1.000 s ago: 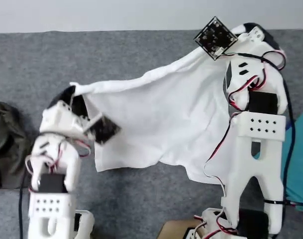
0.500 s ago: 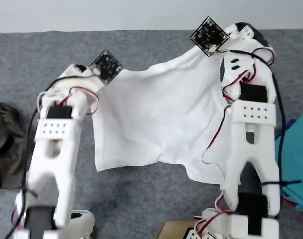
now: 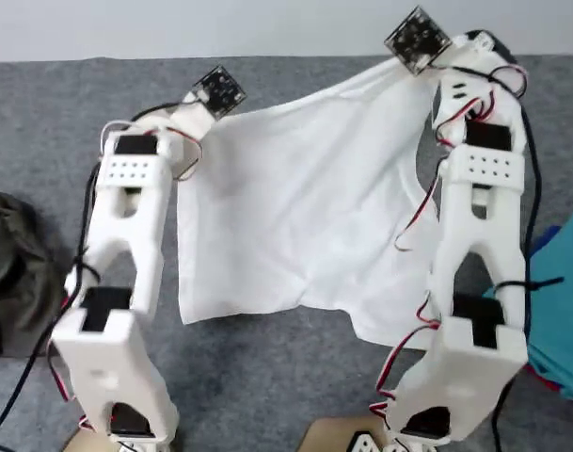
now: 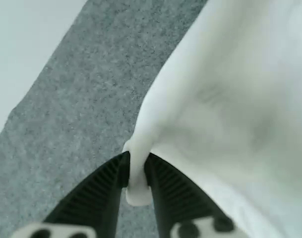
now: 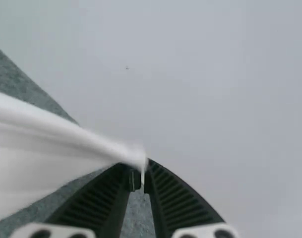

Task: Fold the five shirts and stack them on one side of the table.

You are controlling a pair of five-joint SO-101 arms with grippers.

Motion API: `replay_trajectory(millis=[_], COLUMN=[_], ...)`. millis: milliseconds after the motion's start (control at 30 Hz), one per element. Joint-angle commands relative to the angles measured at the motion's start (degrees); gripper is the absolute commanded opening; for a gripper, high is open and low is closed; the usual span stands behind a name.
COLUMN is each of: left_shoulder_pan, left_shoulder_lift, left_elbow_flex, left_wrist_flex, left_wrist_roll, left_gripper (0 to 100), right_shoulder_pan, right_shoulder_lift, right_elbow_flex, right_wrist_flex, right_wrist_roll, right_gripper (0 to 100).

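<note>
- Left arm has swung from the near side out to the far side in the last second, carrying its corner of the white shirt (image 3: 305,217) along; the right arm went a little farther too.
- Far edge is now stretched between both arms with less sag than before; the near hem hasn't shifted on the tabletop (image 3: 267,386).
- Left end effector (image 4: 136,171): jaws pinched closed on a bunched shirt corner.
- Right end effector (image 5: 141,173): jaws closed on a thin fold of the other far corner.
- Shirt sits mid-tabletop, far edge raised, near part lying flat.
- Handling, my read: light, limp, drapes, won't hold shape; a thin pinch could slip under tension. I'd grip corners or shoulder seams and keep both sides even.
- Dark garment (image 3: 8,264) lies at the left edge, teal cloth (image 3: 564,282) at the right edge.
</note>
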Motion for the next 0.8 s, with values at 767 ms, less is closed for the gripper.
replay_trajectory(millis=[767], left_shoulder_pan=[-0.2], left_shoulder_lift=[29.0], left_elbow_flex=[-50.9], left_wrist_flex=[41.1], left_wrist_roll=[0.4], left_gripper=[0], right_shoulder_pan=[-5.4], right_shoulder_lift=[4.3], right_elbow_flex=[-10.5], right_wrist_flex=[29.2], right_wrist_roll=[-12.7], right_gripper=[1.5])
